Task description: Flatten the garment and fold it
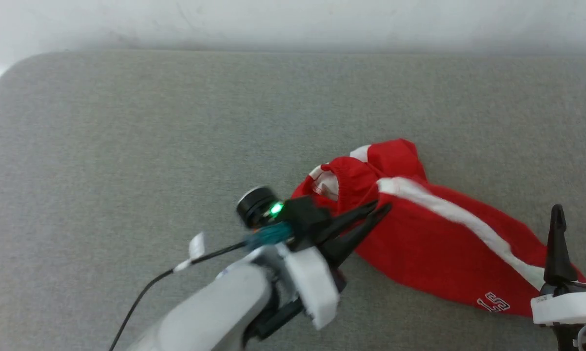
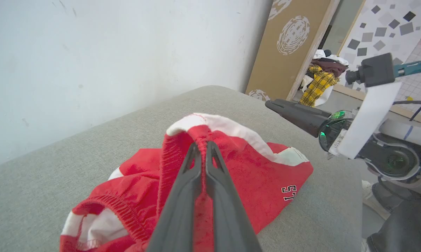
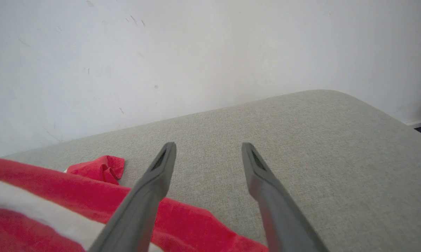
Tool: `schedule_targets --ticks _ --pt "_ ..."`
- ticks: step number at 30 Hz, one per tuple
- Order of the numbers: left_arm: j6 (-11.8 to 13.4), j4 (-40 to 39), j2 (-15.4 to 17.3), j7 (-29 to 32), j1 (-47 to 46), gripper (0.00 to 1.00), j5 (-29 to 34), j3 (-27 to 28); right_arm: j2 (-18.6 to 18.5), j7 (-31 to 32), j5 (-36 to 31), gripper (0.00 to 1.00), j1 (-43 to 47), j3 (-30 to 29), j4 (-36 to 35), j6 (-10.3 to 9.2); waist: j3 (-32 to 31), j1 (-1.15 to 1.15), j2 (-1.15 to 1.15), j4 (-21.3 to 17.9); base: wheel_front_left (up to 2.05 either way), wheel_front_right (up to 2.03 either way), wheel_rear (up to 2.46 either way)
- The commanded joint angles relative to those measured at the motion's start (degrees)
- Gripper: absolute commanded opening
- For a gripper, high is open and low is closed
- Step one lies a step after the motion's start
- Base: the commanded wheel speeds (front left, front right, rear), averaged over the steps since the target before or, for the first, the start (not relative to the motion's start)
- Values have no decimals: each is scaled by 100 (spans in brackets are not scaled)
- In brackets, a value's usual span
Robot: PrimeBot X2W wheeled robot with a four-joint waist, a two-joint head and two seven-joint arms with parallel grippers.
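The garment [image 1: 434, 239] lies crumpled on the right half of the grey fabric surface [image 1: 176, 122], nearer the front edge than the far edge, which runs along a white wall [image 1: 293, 24]. It stretches slantwise from a bunched end near the middle of the surface down toward the front right corner. A white stripe [image 1: 449, 209] runs along its length, and white-outlined lettering [image 1: 494, 302] sits at its lower end, too small to read with confidence.

The left gripper [image 1: 380, 207] reaches in from the front, and its jaws are closed on a raised fold of red cloth beside the gathered waistband [image 2: 121, 210]. In the left wrist view the fold stands up pinched between the two fingertips [image 2: 196, 150].

The right gripper [image 1: 576, 213] hangs near the front right corner, at the lower end of the garment. Its jaws are spread wide with nothing between them. In the right wrist view [image 3: 208, 145] one finger crosses red cloth and the other bare surface; contact with the cloth cannot be judged.
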Motion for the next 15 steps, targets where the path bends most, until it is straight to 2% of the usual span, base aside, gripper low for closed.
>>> schedule_targets --ticks 1,8,12,15 --pt "60 -269 214 28 292 0 -142 74 1 14 33 100 43 -18 2 -5 -135 0 0 154 0 0 0" --pt "568 -1945 1495 364 1812 0 -958 431 1 123 49 100 156 -41 -16 -5 -225 0 0 384 0 0 0" --pt "775 -2236 1913 349 2655 0 -1519 554 1 188 45 100 200 -62 -15 -5 -236 0 0 522 0 0 0" --pt "873 -2028 2010 310 3048 0 -1780 574 1 224 36 100 210 -69 -3 -5 -253 0 0 608 0 0 0"
